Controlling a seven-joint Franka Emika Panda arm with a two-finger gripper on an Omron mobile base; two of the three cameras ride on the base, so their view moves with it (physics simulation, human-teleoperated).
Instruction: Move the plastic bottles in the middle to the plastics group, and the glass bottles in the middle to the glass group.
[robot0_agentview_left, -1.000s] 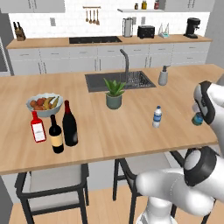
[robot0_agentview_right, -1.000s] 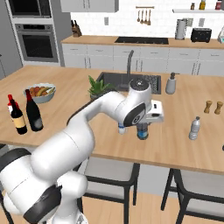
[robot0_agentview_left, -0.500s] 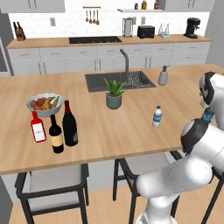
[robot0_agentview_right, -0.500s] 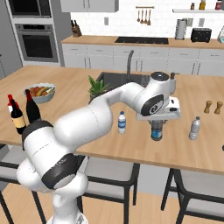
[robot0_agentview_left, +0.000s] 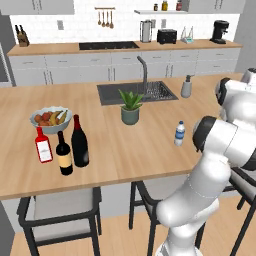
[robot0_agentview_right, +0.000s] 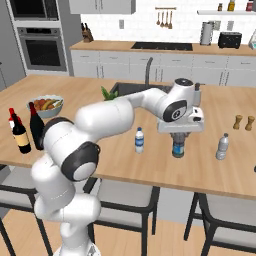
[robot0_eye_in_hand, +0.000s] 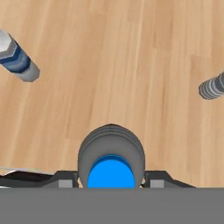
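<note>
Since a second ago the claw has carried its load to the right across the wooden tabletop, away from the small clear plastic water bottle with a blue label and towards the small pale grey plastic bottle with no label. Over the last half second it has hardly shifted, though the arm's elbow has swung. Nothing else on the tabletop has changed place.

The claw is closed on a small grey ribbed bottle with a blue cap, a dark fingertip on either side of it. In the right base view this bottle hangs upright under the claw, between the blue-labelled bottle and the pale grey one, apart from both. Whether its base touches the wood cannot be told.

The blue-labelled bottle stands alone at the middle of the tabletop. The tall near-black wine bottle with a red neck top stands at the left, just beside the shorter dark bottle with a tan label and the red bottle with a white label.

In the hand view the blue-labelled bottle is cut off by the left edge and the pale grey one by the right edge. In the right base view the arm hides part of the wine bottle.
</note>
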